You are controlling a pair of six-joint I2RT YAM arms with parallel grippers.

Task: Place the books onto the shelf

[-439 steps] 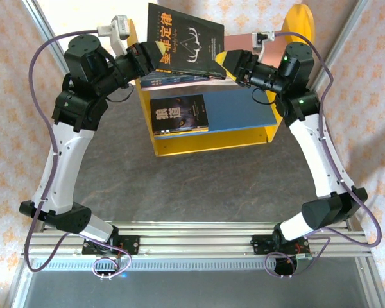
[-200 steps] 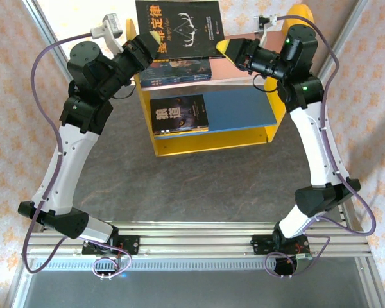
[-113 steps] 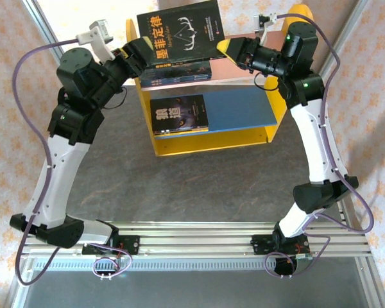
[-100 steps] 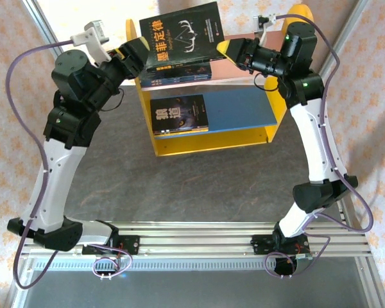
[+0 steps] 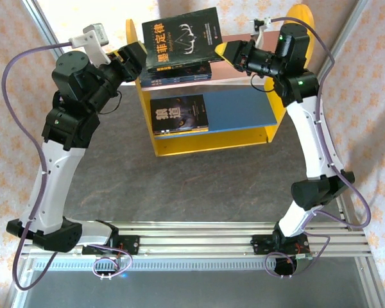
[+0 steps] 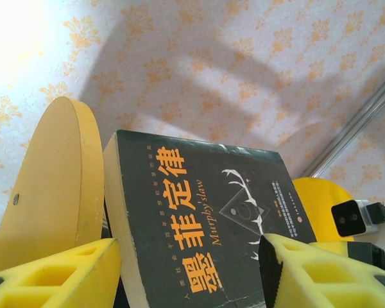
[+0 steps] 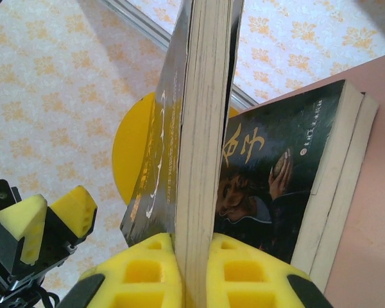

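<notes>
Books lie stacked flat on the left half of the pink upper board of the shelf, as I watch from my remote station. Above the stack, a black paperback with antlers on its cover is held up tilted, the cover turned toward the overhead camera. The right pincer is clamped on the paperback's right-hand edge. My right wrist camera shows its yellow pads pressed against either side of the page block. From that same view, the top book of the stack shows a face and a raised hand on its cover.

The left pincer sits just beside the paperback's left edge with its jaws apart. Through the left wrist camera I see the paperback's lower part between the two spread fingers, and I cannot tell whether either one touches it.

One more dark book lies flat at the left end of the blue lower board. The shelf stands at the far middle of the grey counter, and its rounded yellow side panel rises next to the left pincer.
</notes>
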